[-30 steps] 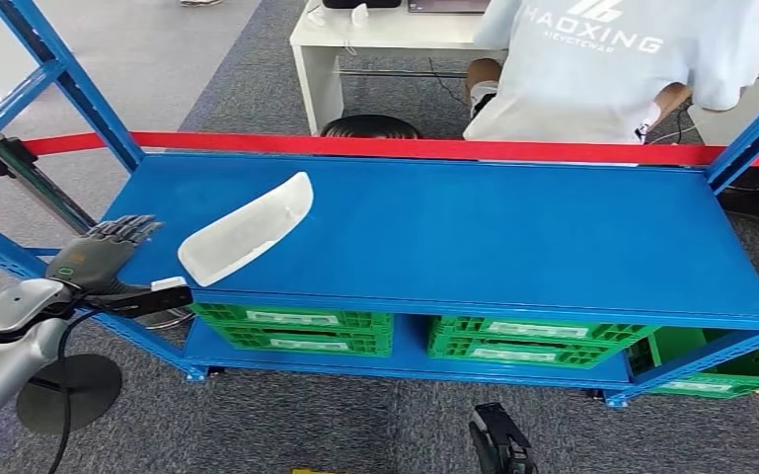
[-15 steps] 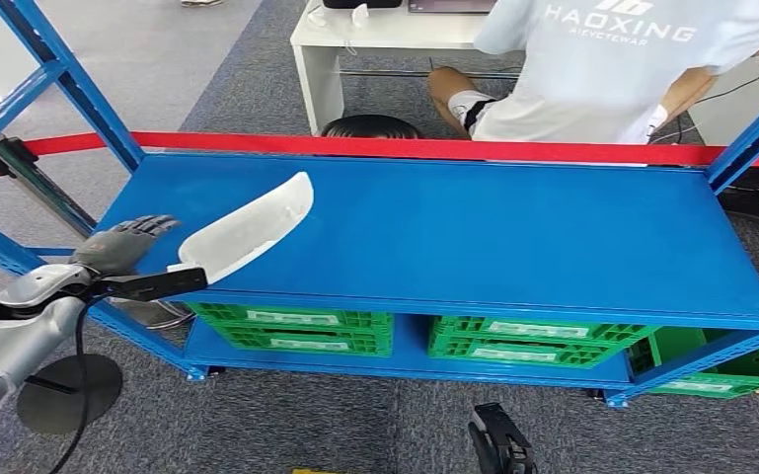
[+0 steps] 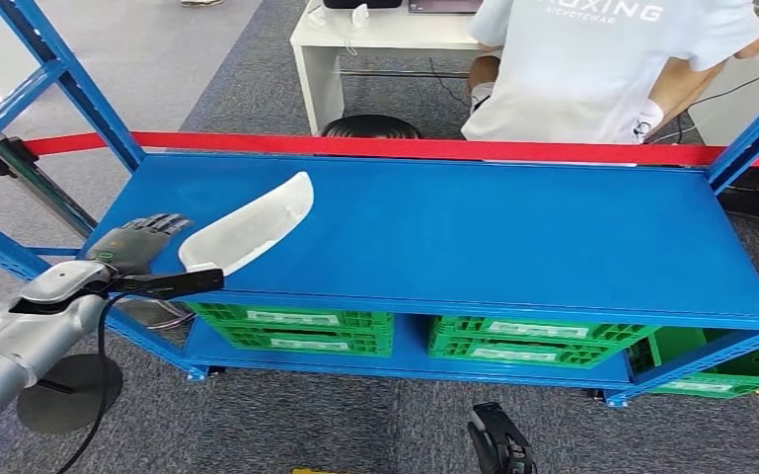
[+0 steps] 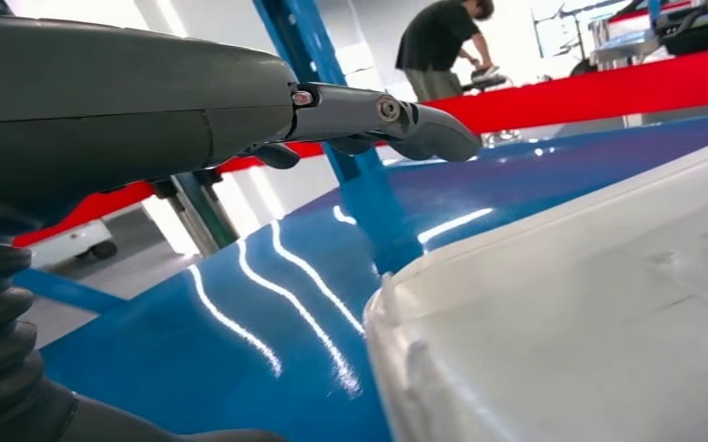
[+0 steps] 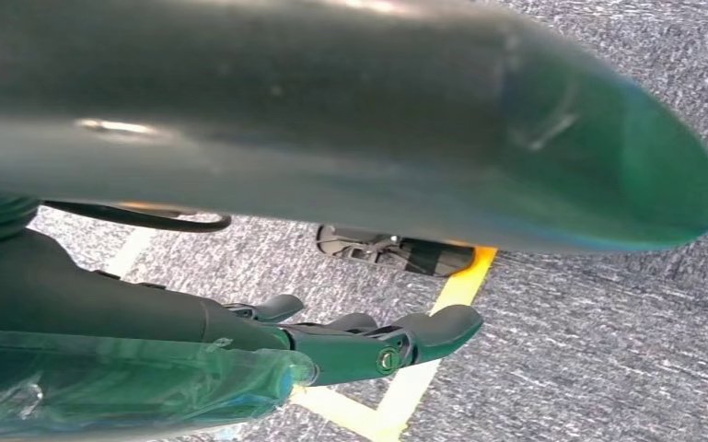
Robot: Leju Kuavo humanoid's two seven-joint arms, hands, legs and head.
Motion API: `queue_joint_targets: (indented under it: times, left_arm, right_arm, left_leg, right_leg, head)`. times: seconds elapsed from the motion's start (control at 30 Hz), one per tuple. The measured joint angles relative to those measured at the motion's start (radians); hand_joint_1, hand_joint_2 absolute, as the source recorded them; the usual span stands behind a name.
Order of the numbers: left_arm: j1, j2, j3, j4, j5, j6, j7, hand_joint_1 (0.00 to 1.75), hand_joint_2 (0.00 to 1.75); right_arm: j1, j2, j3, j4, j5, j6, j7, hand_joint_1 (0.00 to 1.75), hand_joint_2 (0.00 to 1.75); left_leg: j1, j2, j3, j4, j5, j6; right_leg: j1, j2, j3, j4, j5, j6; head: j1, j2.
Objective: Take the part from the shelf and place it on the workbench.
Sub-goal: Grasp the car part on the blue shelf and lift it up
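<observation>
The part (image 3: pixel 249 226), a long white curved shell with a raised rim, lies on the blue top deck of the shelf (image 3: pixel 513 237), toward the deck's front left corner. It lies diagonally: one end points to the back of the deck, the other end reaches the front edge. In the left wrist view the part (image 4: pixel 589 322) shows a pale translucent surface and its rim sits on the glossy blue deck (image 4: pixel 239 350).

The left robot hand (image 3: pixel 136 244) is at the shelf's left front corner, just beside the near end of the part. Its fingers (image 3: pixel 163 223) are extended and apart, and it holds nothing. Contact between the hand and the part cannot be confirmed. In the left wrist view the fingers (image 4: pixel 396 124) extend above the deck, apart from the part's rim.

The right robot hand (image 5: pixel 368 345) hangs over grey carpet with a yellow floor line (image 5: pixel 423 368). Its fingers are loosely extended with nothing between them.

A red bar (image 3: pixel 405 148) runs along the back edge of the deck. Green crates (image 3: pixel 296 331) stand on the lower level of the shelf. Behind the shelf a person in a white shirt (image 3: pixel 592 69) is beside a white table (image 3: pixel 355 39), and a black stool (image 3: pixel 370 126) stands in front of that table
</observation>
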State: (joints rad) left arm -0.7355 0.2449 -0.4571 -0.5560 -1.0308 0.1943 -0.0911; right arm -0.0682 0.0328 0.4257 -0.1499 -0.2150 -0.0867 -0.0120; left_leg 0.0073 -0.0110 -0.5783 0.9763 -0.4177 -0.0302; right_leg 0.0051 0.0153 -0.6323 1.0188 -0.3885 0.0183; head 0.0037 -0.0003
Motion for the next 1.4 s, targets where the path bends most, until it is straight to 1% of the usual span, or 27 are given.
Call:
queue_joint_targets:
  times: [0.2,0.5,0.67,1.0,1.4]
  left_arm:
    - [-0.009,-0.019,-0.014,0.021,0.013,0.005,-0.023,0.0,1.75]
    - [-0.03,-0.054,-0.021,0.029,0.036,-0.018,-0.048,0.0,1.75]
    - [-0.047,-0.065,-0.026,0.039,0.036,-0.03,-0.051,0.0,1.75]
    - [-0.049,-0.083,-0.036,0.054,0.052,-0.041,-0.062,0.0,1.75]
    - [-0.049,-0.124,-0.038,0.079,0.074,-0.04,-0.062,0.0,1.75]
  right_arm:
    - [0.0,0.0,0.0,0.0,0.004,0.0,0.001,0.0,0.0]
    - [-0.001,0.0,0.001,0.0,0.012,0.001,0.002,0.0,0.0]
    - [-0.003,0.0,0.006,0.0,0.014,0.004,0.004,0.0,0.0]
    - [-0.004,0.0,0.017,0.0,0.018,0.004,0.007,0.0,0.0]
    - [-0.01,-0.001,0.018,0.0,0.029,0.001,0.008,0.0,0.0]
  left_leg:
    - [0.0,0.0,0.0,0.0,0.0,0.0]
    - [0.0,0.0,0.0,0.0,0.001,0.001]
    - [0.0,0.0,0.0,0.0,0.001,0.001]
    - [-0.001,0.0,0.0,0.0,0.001,0.001]
    - [-0.001,0.0,-0.001,0.0,0.001,0.002]
  right_leg:
    - [0.0,0.0,0.0,0.0,0.0,0.0]
    - [0.0,0.0,0.0,0.0,0.0,0.0]
    - [0.0,0.0,0.0,0.0,0.0,0.0]
    - [-0.001,0.0,0.0,0.0,0.0,0.001]
    - [-0.001,-0.001,0.0,0.0,0.001,0.001]
  head:
    - [0.0,0.0]
    - [0.0,0.0]
    - [0.0,0.0]
    - [0.0,0.0]
    - [0.0,0.0]
